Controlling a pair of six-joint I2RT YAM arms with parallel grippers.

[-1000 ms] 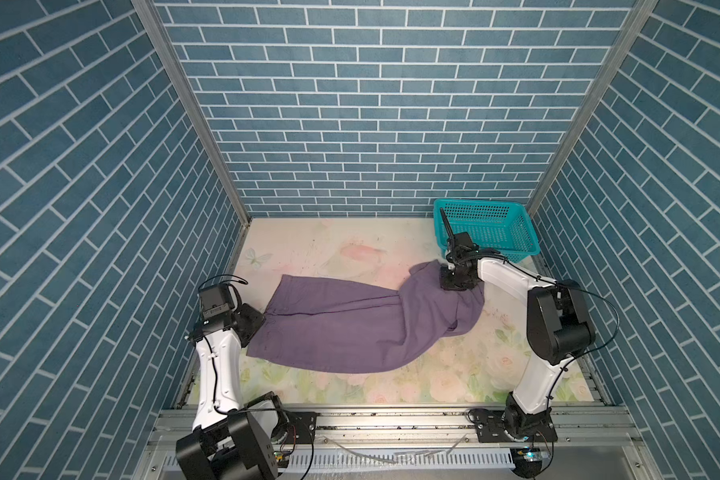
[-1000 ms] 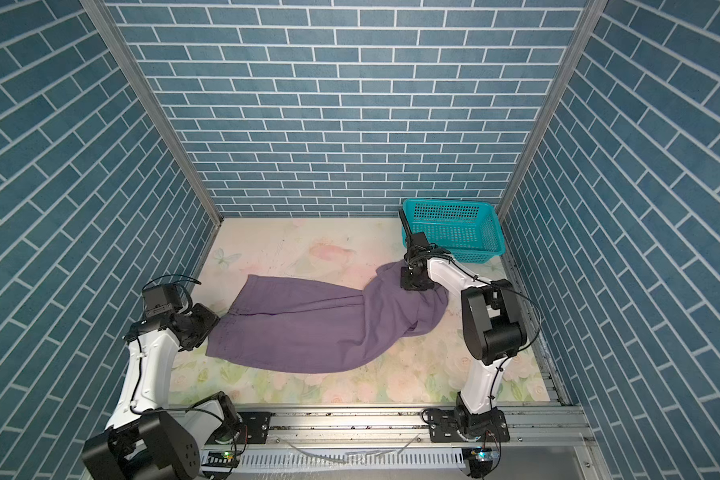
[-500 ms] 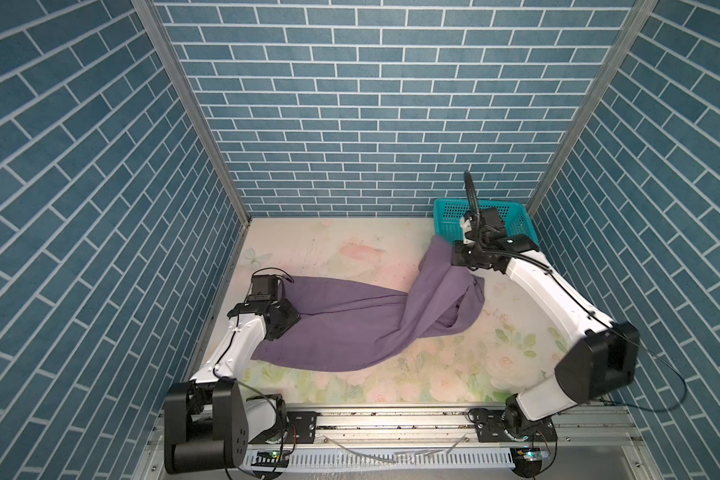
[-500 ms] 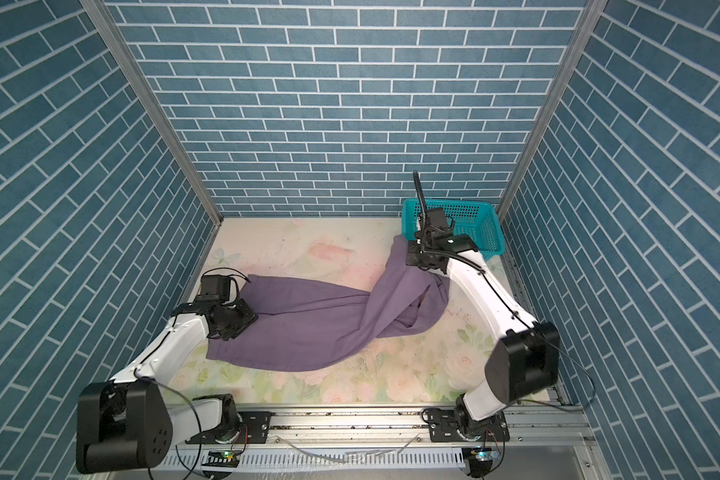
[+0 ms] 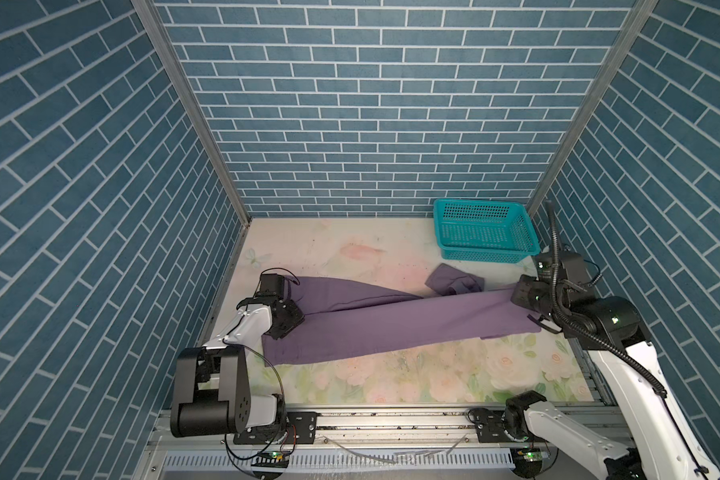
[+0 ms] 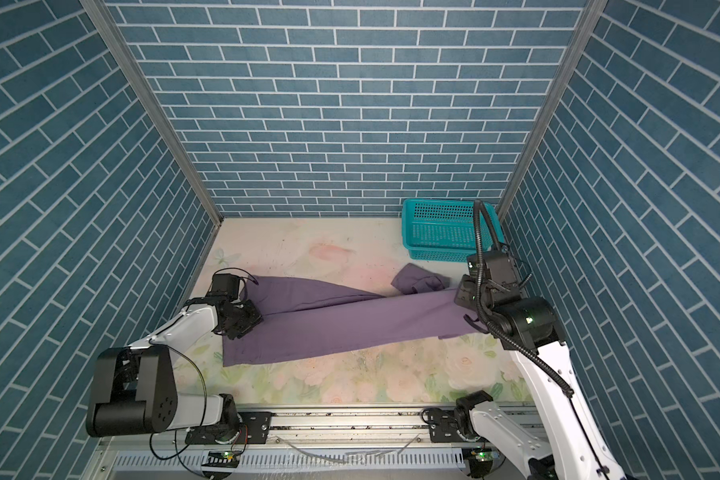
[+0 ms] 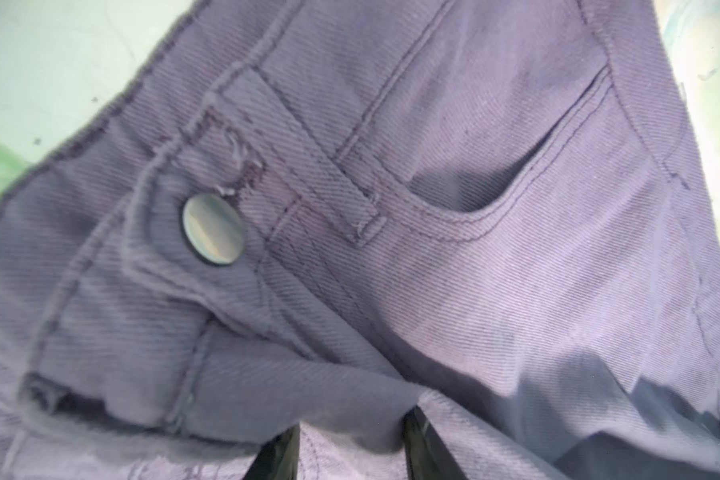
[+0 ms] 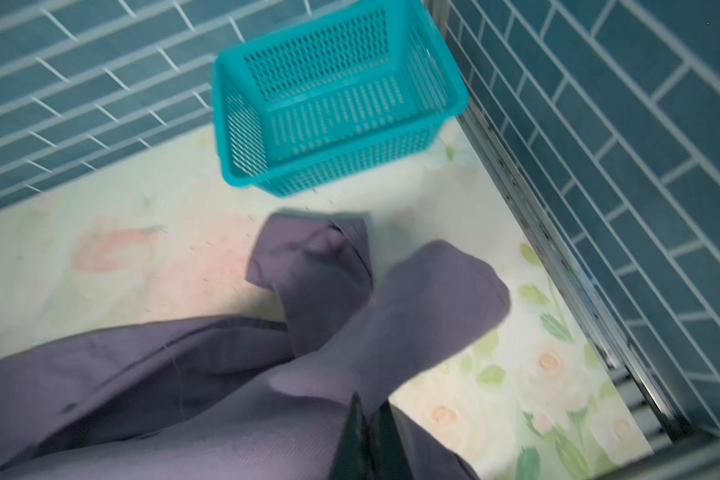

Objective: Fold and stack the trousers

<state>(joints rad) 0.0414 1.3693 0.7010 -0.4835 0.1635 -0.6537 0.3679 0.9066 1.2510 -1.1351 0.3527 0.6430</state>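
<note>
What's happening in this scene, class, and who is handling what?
Two robot arms have the purple trousers stretched across the floral mat. The right gripper is shut on one leg near its hem, not far from the teal mesh basket. The left gripper has waistband cloth between its fingers; whether it grips is unclear.

In both top views I couldn't make out the tips of the left gripper. Its own body covered them, along with the waist end of the trousers. The left wrist camera cut its fingers off at the frame edge, with cloth bunched between them, probably pinched. The right wrist picture was blurred: the basket mesh looked soft, and the right gripper showed only as dark tips, cropped. In a top view a cable hid part of the basket's right side.
</note>
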